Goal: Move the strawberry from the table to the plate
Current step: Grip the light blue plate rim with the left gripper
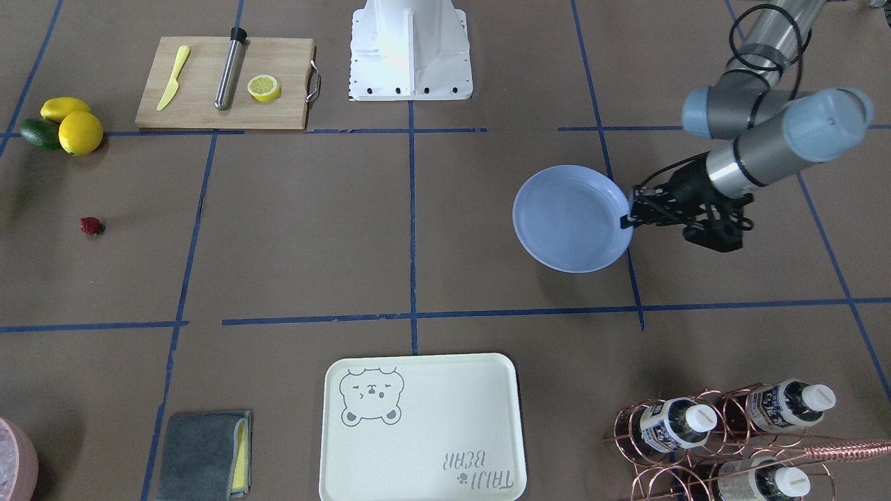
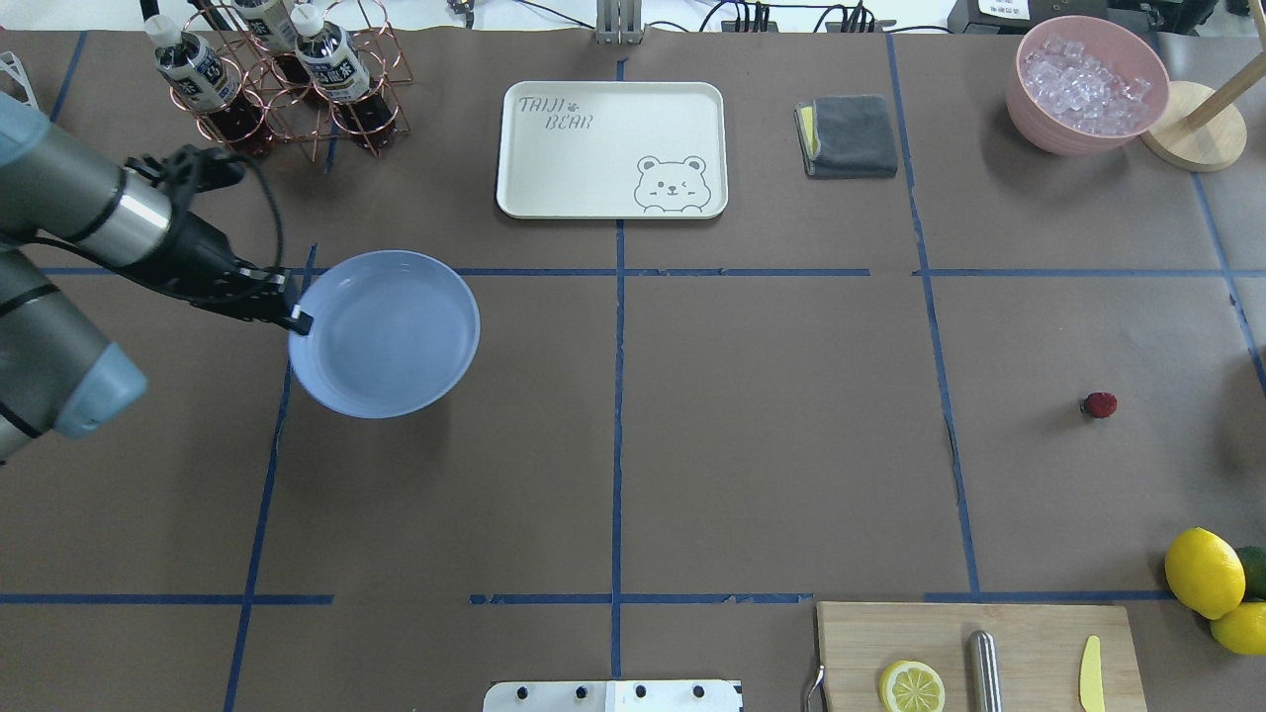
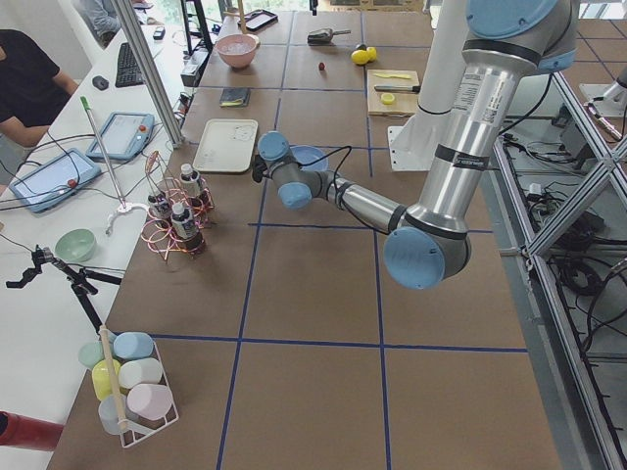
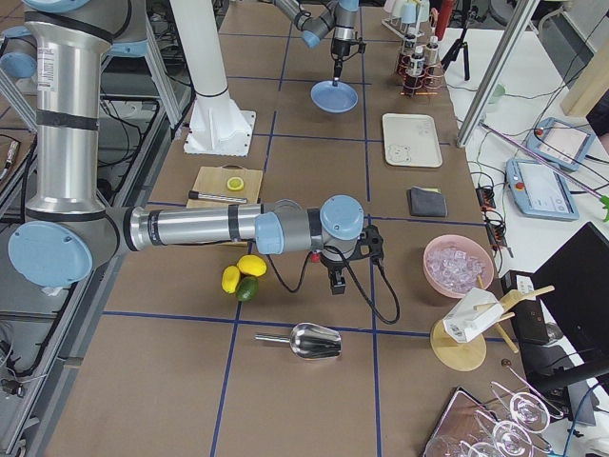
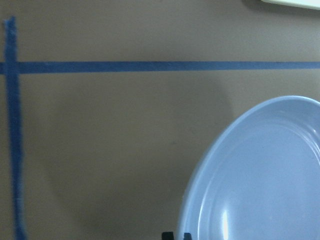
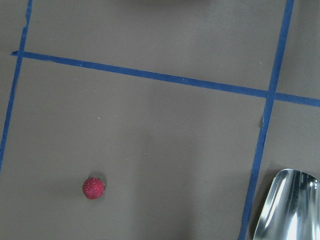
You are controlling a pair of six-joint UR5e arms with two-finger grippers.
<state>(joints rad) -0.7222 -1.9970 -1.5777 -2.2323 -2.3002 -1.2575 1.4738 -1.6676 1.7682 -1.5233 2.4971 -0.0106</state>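
The strawberry [image 2: 1099,403] [image 1: 91,225] is a tiny dark-red berry lying alone on the brown paper table [image 2: 771,415], on my right side. The right wrist view shows the strawberry [image 6: 93,187] low and left. The light-blue plate [image 2: 386,331] [image 1: 571,219] is on my left side, with my left gripper [image 2: 297,318] [image 1: 626,221] shut on its near rim. A shadow under the plate [image 5: 265,175] suggests it is held just off the table. My right gripper [image 4: 335,284] hangs above the table near the lemons, and I cannot tell whether it is open or shut.
A cutting board [image 2: 1029,653] with a lemon half, a metal cylinder and a yellow knife lies close to my base on the right. Lemons [image 2: 1204,572] and an avocado sit beside it. A bear tray [image 2: 611,148], bottle rack [image 2: 287,79], grey cloth [image 2: 849,135], ice bowl [image 2: 1088,84] and metal scoop [image 6: 285,205] are around.
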